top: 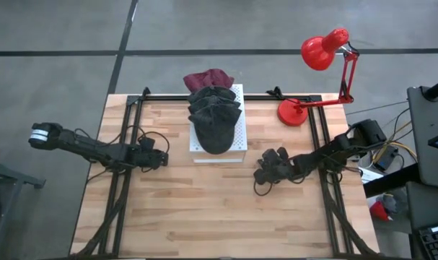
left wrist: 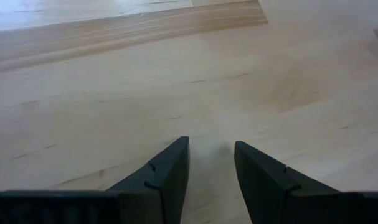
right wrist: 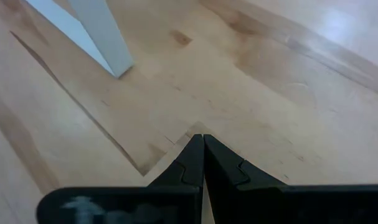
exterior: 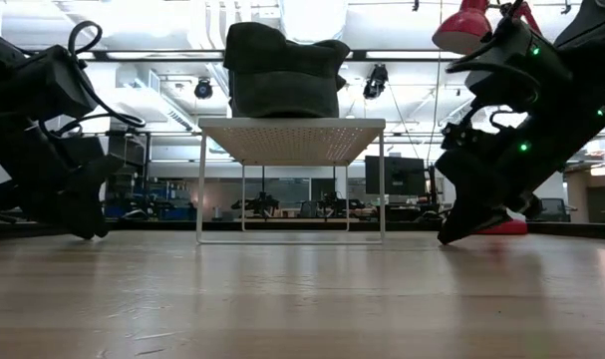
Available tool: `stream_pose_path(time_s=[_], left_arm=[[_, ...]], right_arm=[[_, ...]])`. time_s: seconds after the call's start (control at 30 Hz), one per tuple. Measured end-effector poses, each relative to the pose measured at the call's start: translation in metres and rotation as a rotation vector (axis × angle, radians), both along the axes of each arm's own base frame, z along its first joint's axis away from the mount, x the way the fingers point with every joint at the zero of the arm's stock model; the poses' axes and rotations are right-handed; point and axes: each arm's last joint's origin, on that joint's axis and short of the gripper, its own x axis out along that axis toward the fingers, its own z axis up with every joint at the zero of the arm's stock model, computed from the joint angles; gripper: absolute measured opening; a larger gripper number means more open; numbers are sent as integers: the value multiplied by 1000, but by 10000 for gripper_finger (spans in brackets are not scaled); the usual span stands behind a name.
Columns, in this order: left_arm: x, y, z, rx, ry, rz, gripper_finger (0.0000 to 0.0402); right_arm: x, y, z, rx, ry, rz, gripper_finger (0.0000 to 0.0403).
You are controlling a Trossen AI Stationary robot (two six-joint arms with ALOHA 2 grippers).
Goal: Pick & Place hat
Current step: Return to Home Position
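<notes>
Black caps stacked on the white shelf, between both claws.
Left claw slightly parted, empty; right claw pinched closed, empty, low over the desk.

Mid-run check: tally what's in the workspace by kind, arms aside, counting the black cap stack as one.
Black cap stack: 1
Dark red cap: 1
White shelf: 1
Red lamp: 1
Total: 4

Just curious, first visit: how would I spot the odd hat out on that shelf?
On the wooden table stands a white shelf piled with black caps. Past them, toward the table's far edge, lies a dark red cap, the only one not black.
</notes>
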Motion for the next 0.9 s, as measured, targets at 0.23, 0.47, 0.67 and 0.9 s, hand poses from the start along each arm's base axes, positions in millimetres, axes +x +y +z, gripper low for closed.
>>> stream_pose_path(time_s=[0.23, 0.47, 0.67, 0.9], left_arm=[[-2, 0, -2, 3, 4, 4, 151], [-1, 0, -2, 3, 1, 5, 151], [-1, 0, -2, 2, -5, 6, 151], [0, 0, -2, 1, -20, 4, 151]], right_arm=[[0, 0, -3, -3, 5, -14, 8], [0, 0, -3, -2, 6, -13, 8], [0, 0, -4, -1, 7, -12, 8], [0, 0, -4, 1, 7, -11, 8]])
